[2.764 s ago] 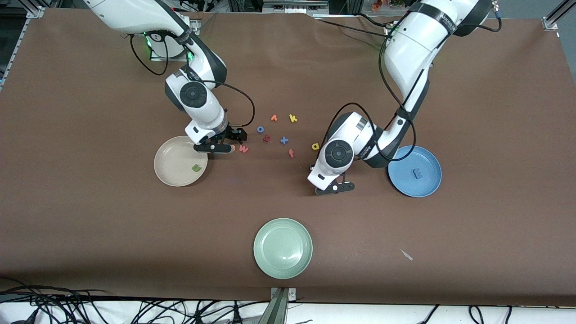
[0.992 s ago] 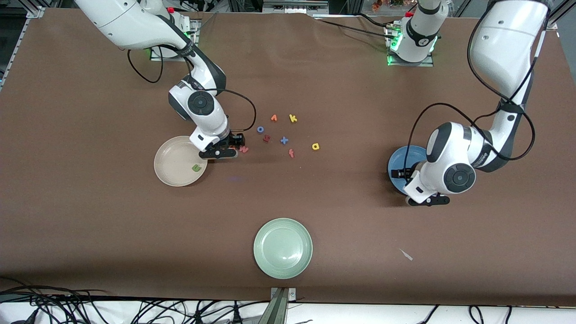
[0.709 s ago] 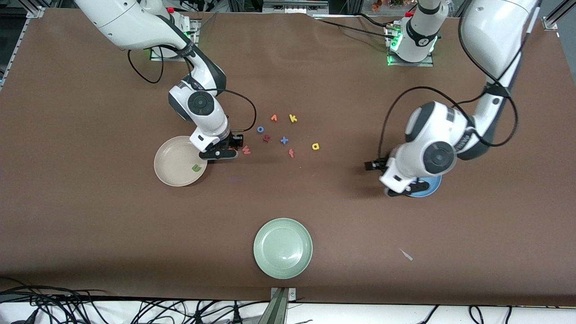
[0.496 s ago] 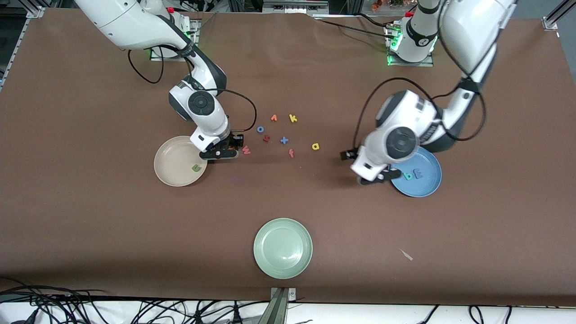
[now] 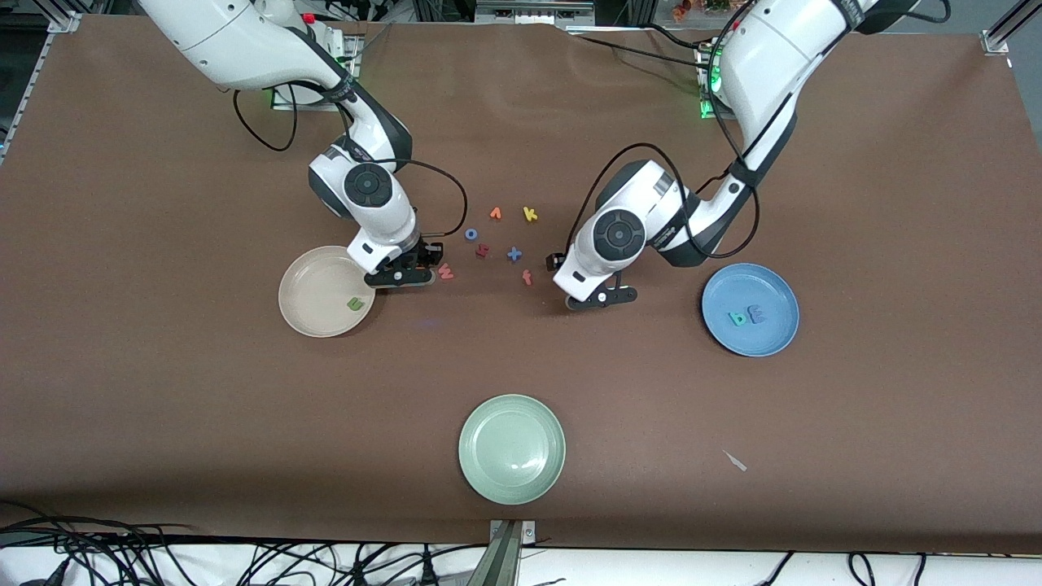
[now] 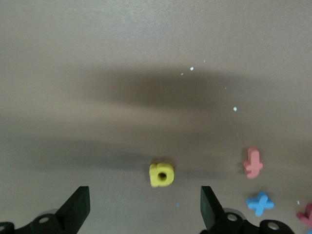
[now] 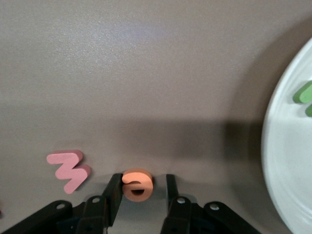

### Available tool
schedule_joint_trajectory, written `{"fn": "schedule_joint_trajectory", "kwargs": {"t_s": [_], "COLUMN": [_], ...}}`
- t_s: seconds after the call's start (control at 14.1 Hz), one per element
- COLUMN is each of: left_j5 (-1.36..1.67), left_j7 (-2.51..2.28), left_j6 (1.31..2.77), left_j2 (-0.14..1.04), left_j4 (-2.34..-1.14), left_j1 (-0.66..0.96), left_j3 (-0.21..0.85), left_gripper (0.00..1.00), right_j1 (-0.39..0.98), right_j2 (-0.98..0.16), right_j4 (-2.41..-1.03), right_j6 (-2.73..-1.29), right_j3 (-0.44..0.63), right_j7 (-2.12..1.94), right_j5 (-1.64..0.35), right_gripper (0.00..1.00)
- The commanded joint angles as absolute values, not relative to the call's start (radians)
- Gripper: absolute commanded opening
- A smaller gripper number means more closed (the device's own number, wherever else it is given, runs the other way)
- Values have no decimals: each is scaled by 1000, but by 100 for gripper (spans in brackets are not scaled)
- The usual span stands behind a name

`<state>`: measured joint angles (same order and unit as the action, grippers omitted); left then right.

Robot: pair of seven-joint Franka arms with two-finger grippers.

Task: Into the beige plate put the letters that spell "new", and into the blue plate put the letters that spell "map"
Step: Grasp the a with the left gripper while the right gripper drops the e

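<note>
In the front view the brown table (image 5: 163,407) carries the beige plate (image 5: 313,313) with the green n (image 5: 355,303) and the blue plate (image 5: 765,342) with p (image 5: 737,318) and m (image 5: 756,312); in the left wrist view the left gripper (image 6: 146,214) stands wide over the yellow a (image 6: 161,175); in the right wrist view the right gripper (image 7: 141,191) narrows round the orange e (image 7: 137,184), the pink w (image 7: 69,170) beside it.

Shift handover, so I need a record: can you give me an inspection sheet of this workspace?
Surface: brown table cover, flat.
Job's things: green n in beige plate; teal p and blue m in blue plate; pink w, orange e, yellow a on the table.
Clutter: pale green plate, spare letters, pale scrap.
Hands: right hand closing, astride orange e; left hand open, over yellow a.
Cables: black loops on both arms; tangle below table's edge.
Surroundings: metal frame at corners.
</note>
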<state>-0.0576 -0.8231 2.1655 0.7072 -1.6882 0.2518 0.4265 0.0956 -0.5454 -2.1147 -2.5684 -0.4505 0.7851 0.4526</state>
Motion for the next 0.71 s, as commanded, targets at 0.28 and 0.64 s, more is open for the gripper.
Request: {"fn": "schedule_joint_trajectory", "kwargs": {"t_s": [0.28,0.64], "left_j5": [-109,-110], "left_j7": [-865,-876], "left_j6": [2255,2249], "left_j2": [750,752], "left_j4": [-1689,-1703], "left_j1": [287,304], "left_j3": [417,414], "left_gripper": [96,88], "right_j1": [100,91], "right_j2": [-568,-557], "right_j4": [-2083,-1916], "right_j6": [-2574,-2301], "right_j3": [-453,-457], "right_j7": [798,712], "right_j5": [500,489], "right_gripper": [21,17]}}
